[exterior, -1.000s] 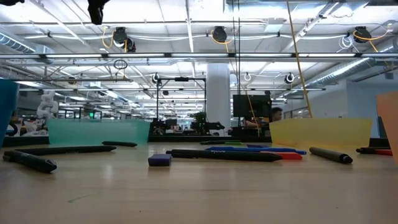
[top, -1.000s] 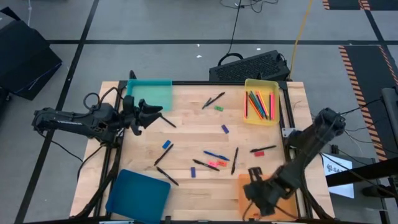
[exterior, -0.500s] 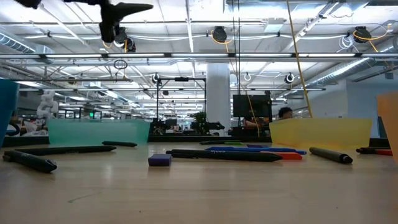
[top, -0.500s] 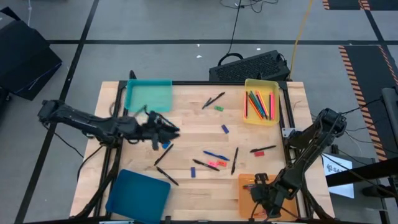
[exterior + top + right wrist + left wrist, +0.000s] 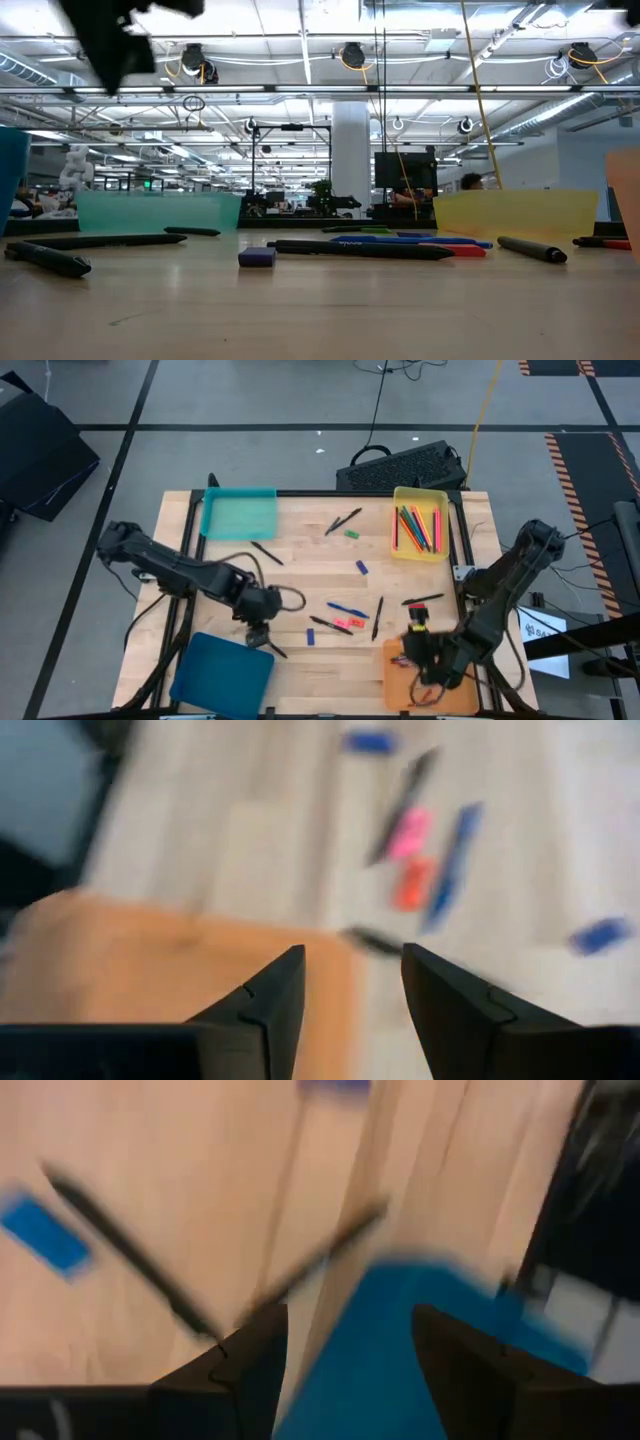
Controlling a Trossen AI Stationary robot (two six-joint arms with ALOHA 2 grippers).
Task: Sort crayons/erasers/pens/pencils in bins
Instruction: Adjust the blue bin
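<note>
Pens (image 5: pixel 268 641) by the dark blue bin (image 5: pixel 222 672): left gripper (image 5: pixel 345 1355), jaws open and empty, should straddle one squarely; right gripper (image 5: pixel 350 982) open over orange bin (image 5: pixel 150 970).

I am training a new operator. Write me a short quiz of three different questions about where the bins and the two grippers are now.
1. True or false: the yellow plastic bin holds thin bright pencils.
2. Which bin is nearest the left gripper? A teal plastic bin; B dark blue plastic bin; C orange plastic bin.
3. Fill in: the right gripper, open, hangs by the ___ bin.

Key: 1 true; 2 B; 3 orange.
</note>
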